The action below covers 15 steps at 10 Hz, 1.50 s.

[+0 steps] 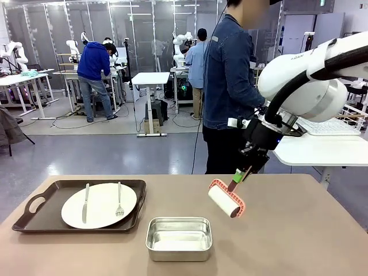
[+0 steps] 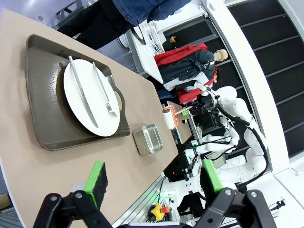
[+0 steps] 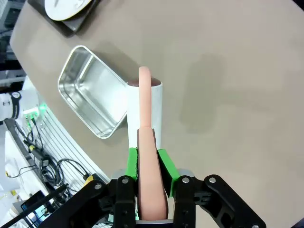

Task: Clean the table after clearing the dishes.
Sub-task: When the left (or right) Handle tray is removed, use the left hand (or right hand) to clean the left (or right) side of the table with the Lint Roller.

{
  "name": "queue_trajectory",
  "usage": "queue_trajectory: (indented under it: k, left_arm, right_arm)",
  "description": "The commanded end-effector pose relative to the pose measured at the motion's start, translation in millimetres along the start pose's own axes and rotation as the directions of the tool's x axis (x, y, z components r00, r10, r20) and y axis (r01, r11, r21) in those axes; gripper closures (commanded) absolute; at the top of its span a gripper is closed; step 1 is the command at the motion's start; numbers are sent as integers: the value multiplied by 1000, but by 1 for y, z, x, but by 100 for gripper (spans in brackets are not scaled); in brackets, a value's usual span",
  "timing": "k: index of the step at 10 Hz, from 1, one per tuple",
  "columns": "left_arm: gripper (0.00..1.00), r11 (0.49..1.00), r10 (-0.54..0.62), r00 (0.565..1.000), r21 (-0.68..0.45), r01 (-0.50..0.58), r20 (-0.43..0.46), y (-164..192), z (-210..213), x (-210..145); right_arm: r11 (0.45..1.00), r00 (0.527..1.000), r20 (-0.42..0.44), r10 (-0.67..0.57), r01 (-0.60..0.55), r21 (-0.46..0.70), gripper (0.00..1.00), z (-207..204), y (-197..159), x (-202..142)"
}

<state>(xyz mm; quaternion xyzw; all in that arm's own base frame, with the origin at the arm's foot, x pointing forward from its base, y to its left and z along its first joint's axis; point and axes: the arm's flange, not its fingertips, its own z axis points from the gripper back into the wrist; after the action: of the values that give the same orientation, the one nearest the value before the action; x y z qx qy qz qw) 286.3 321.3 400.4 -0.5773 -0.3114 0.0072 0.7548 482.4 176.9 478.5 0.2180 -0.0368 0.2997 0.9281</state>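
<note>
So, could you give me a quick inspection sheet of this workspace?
Surface: table, beige top, no spills seen.
Job's things: white plate with knife and fork on a dark tray.
Clutter: empty steel pan.
Claws: right claw shut on a lint roller by its handle; left claw open, empty.
Cables: loose cables below the table's near edge.
Surroundings: person in a denim jacket at the far side.
</note>
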Motion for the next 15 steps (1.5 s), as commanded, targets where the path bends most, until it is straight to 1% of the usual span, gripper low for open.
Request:
queue_trajectory:
  k: [1,2,3,4,5,6,7,8,9,10,12,13,14,15]
  left_arm:
    - [0,1000,-1,1000,-1,1,6,-1,2,-1]
    - [0,1000,-1,1000,-1,1,6,-1,2,-1]
    - [0,1000,-1,1000,-1,1,6,-1,2,-1]
    - [0,1000,-1,1000,-1,1,6,-1,2,-1]
    - [0,1000,-1,1000,-1,1,6,-1,2,-1]
    - [0,1000,-1,1000,-1,1,6,-1,2,-1]
    - [0,1000,-1,1000,-1,1,6,-1,2,-1]
    - [0,1000,-1,1000,-1,1,6,-1,2,-1]
    - [0,1000,-1,1000,-1,1,6,-1,2,-1]
    - [0,1000,-1,1000,-1,1,6,-1,2,-1]
    - [0,1000,-1,1000,-1,1,6,-1,2,-1]
    - [0,1000,-1,1000,-1,1,6,-1,2,-1]
    - [0,1000,-1,1000,-1,1,6,-1,2,-1]
    - [0,1000,-1,1000,-1,1,6,-1,2,-1]
  right_arm:
    - [1000,999,-42,24,-24,-4,100,9,2,5]
    - [1000,999,-42,24,-24,-4,100,9,2,5]
    - [1000,1000,-10,6,-6,-1,78,2,1,0]
    - [998,998,48,-49,51,-23,78,0,2,19]
    - [981,978,68,-195,194,31,78,-6,-18,25]
    - [928,920,127,-371,366,65,78,-8,-43,19]
    - [884,867,174,-467,456,100,78,-15,-63,8]
    - [857,844,155,-514,499,125,78,-22,-71,4]
    - [816,799,164,-578,558,155,78,-29,-81,2]
    - [789,777,152,-611,585,188,78,-35,-91,2]
    - [762,754,132,-643,613,211,78,-55,-105,5]
    - [762,756,133,-641,606,230,78,-65,-108,10]
    - [775,771,132,-623,586,238,78,-72,-109,13]
    - [772,774,117,-622,582,256,78,-78,-111,14]
